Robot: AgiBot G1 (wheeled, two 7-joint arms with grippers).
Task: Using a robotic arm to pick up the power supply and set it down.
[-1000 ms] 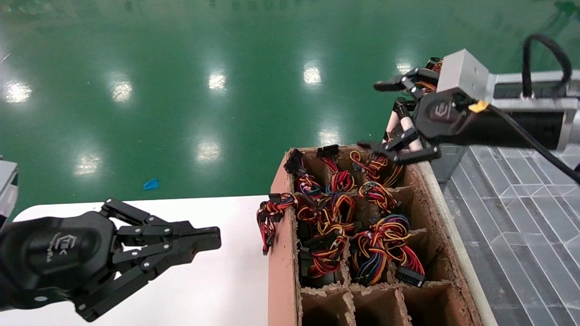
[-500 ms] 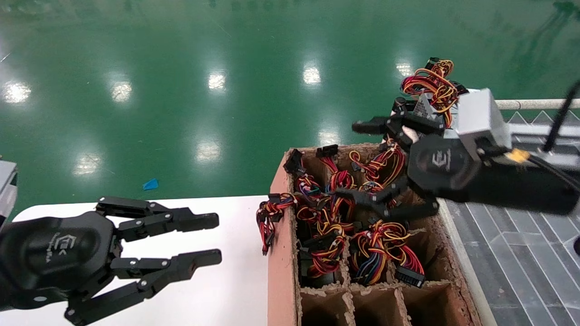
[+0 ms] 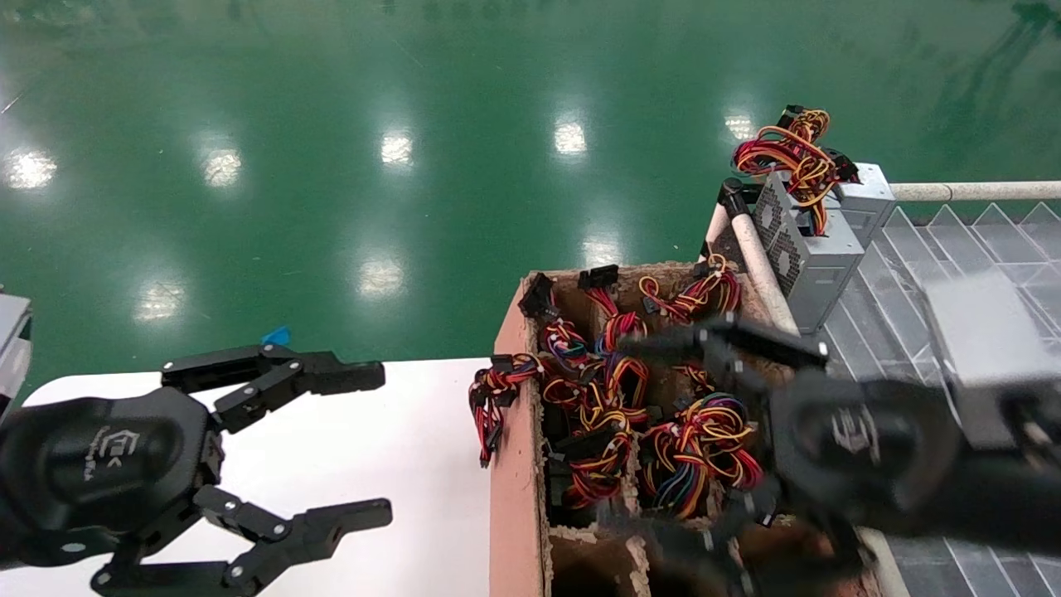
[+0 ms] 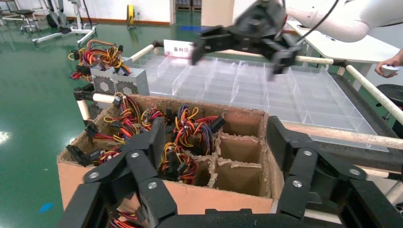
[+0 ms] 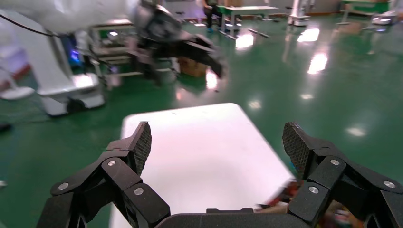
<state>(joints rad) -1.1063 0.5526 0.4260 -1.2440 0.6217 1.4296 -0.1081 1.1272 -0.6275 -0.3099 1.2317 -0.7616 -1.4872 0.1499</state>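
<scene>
A grey power supply (image 3: 808, 240) with a honeycomb side and a bundle of red, yellow and black wires (image 3: 787, 153) stands on the far corner of the clear divided tray (image 3: 912, 265); the left wrist view also shows this power supply (image 4: 119, 80). My right gripper (image 3: 630, 431) hovers open and empty over the near part of the cardboard box (image 3: 514, 464), well clear of the power supply. In its own view the right gripper (image 5: 218, 140) frames the white table (image 5: 204, 152). My left gripper (image 3: 377, 446) is partly open above the white table (image 3: 414, 531), holding nothing.
The box's compartments (image 4: 237, 152) hold several more wire bundles (image 3: 688, 448); its near cells look empty. One bundle (image 3: 491, 398) hangs over the box's left wall. A white pipe rail (image 3: 758, 265) runs between box and tray. Green floor lies beyond.
The right gripper left the power supply on the tray corner and swung back toward me over the box. The left gripper went from nearly shut to partly open.
</scene>
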